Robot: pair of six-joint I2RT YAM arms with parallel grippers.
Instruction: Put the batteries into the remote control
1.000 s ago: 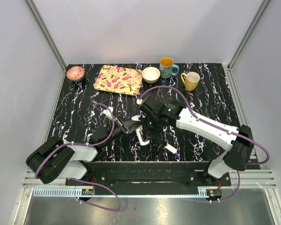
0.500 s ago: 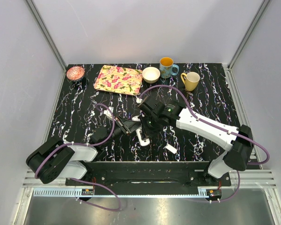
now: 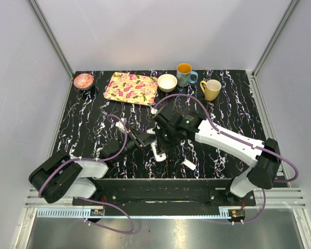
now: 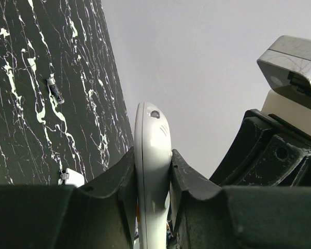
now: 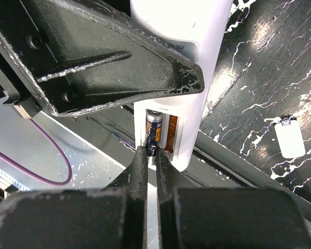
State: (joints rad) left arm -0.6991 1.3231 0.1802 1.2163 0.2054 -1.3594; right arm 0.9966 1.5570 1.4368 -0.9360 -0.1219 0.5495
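Top external view: your two arms meet over the near middle of the black, white-veined marble table (image 3: 93, 114). The slim white plastic remote control (image 3: 156, 150) is caught between them there.

The crockery is all lined up along the far edge:
- a small pink bowl (image 3: 83, 80)
- a flowered rectangular tray (image 3: 130, 88)
- a white bowl (image 3: 167, 82)
- a blue mug (image 3: 184, 74)
- a yellow mug (image 3: 211, 89)

These are well apart from the grippers. You have bare marble on the left side and on the right side past the white forearm. A small loose white cover piece (image 3: 189, 164) lies near the front edge, just right of the remote control.

Your left arm reaches in low from its base at the near left corner. The left gripper (image 4: 153, 171) is clamped on the remote control, one black finger on each long side, with its rounded end sticking out past the fingertips. In the left wrist view a loose dark battery (image 4: 55, 89) lies on the marble, apart from everything else.

Your right arm runs up and left from its base, and its wrist is folded down over the remote control. In the right wrist view the right gripper (image 5: 151, 155) has its fingers drawn almost together. The tips are at the near end of a dark battery with orange print (image 5: 154, 132), which sits in the open compartment. You cannot tell whether the tips pinch that end or only press against it. The table's near edge runs close behind that open end, so there is little room on that side.
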